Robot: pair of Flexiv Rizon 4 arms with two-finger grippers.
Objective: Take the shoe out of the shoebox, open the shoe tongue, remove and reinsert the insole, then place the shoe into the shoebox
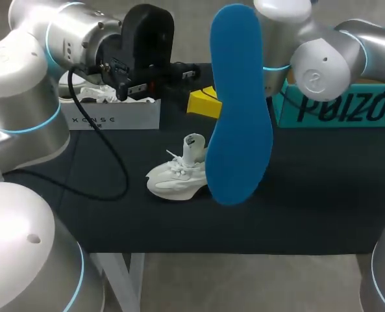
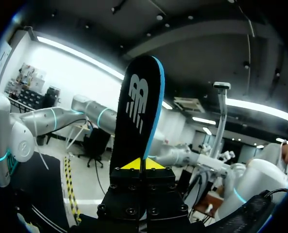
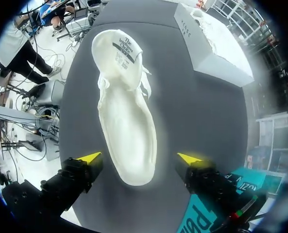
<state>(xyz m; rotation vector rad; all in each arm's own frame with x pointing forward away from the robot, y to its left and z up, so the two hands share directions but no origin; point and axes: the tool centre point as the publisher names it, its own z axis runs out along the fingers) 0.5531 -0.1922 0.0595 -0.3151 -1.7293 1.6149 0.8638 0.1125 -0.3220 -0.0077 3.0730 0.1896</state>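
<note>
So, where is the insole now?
The left gripper holds the insole upright in the air; in the head view it stands just right of the shoe.

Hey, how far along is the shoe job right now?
Done: the shoe is out of the shoebox, its tongue is flipped up, and the insole is out. In hand: the left gripper is shut on the blue insole, held in the air, and the right gripper is open above the shoe. Left: reinsert the insole, then box the shoe.

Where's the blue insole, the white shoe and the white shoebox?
insole (image 1: 239, 117), head view, middle of blue face.
shoe (image 3: 129, 136), right wrist view, its middle.
shoebox (image 1: 135, 121), head view, front wall.
</note>
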